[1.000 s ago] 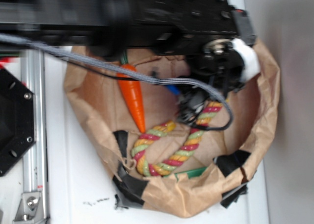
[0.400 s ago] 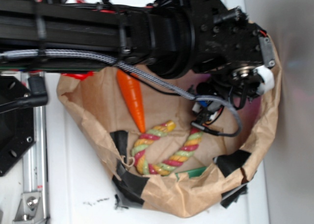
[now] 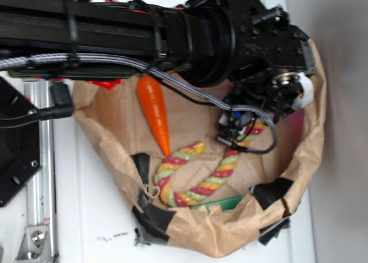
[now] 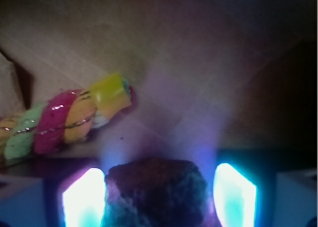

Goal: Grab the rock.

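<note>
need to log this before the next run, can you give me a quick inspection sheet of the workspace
surface: brown paper bag with rolled-down rim, patched with black tape, on a white table
job's things: rock, dark and rough, between the lit gripper fingers; hidden in the exterior view
clutter: orange carrot; multicoloured rope; green item under the rope
grippers: gripper straddles the rock; grip cannot be told
cables: braided grey cable along the arm; black wire loop
surroundings: metal rail beside the bag
</note>
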